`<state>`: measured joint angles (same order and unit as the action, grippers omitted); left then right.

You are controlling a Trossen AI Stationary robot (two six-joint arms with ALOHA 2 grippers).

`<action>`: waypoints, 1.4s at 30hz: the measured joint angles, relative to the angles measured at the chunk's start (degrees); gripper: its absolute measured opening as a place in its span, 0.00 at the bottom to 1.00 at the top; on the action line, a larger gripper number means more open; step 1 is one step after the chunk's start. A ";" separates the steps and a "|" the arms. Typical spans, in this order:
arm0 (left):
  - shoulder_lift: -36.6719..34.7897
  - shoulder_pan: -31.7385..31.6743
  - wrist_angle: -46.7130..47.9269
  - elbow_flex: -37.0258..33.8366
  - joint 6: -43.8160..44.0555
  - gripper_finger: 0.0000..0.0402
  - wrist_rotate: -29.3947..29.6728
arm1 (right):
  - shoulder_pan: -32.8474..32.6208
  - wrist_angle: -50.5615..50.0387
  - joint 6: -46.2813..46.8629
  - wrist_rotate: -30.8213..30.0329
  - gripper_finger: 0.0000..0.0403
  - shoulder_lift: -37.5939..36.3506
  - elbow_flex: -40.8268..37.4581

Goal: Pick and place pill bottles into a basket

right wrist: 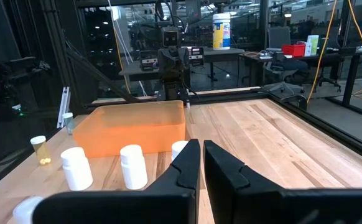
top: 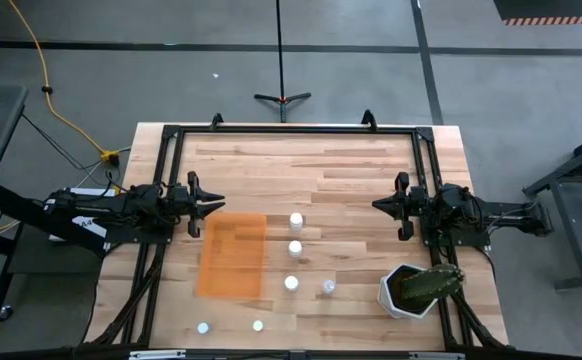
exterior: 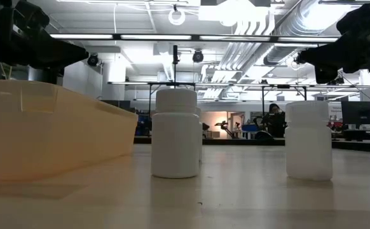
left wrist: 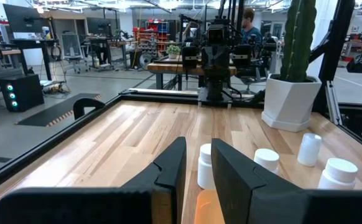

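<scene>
From above, the left gripper [top: 214,204] hangs at the far left corner of the basket [top: 232,254], jaws partly apart, empty. The right gripper [top: 378,205] is clenched, empty. Bottles [top: 295,248] stand right of the basket, two more near the front edge. Low down, a near bottle partly hides the bottles behind it.

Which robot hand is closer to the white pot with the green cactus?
The right gripper. It hangs just beyond the white hexagonal pot with the green cactus, on that same side of the table. The left gripper hangs across the table, by the flat orange tray.
</scene>
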<state>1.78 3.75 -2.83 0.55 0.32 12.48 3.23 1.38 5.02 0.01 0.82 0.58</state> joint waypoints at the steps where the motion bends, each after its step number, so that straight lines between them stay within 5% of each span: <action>1: 0.00 0.02 0.00 0.01 -0.01 0.28 0.01 | 0.01 0.01 -0.01 0.00 0.03 -0.01 -0.01; 12: 0.00 0.02 -1.29 0.01 0.12 0.28 0.00 | 0.00 2.87 4.54 -0.69 0.03 -0.02 -0.02; 19: 0.00 0.02 -1.32 0.01 0.15 0.28 0.12 | 0.12 11.93 -2.47 -6.76 0.03 -0.02 0.00; 24: 0.00 0.02 -1.27 0.01 0.15 0.28 0.76 | 0.14 10.78 -2.99 -17.18 0.06 1.64 2.78; 42: -0.02 0.02 -3.04 1.91 6.53 0.28 2.71 | 0.70 10.43 -11.04 -23.10 0.53 38.69 21.06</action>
<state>1.76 3.77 -5.87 2.46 6.85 15.18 3.94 11.81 -6.02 -23.09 39.51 21.63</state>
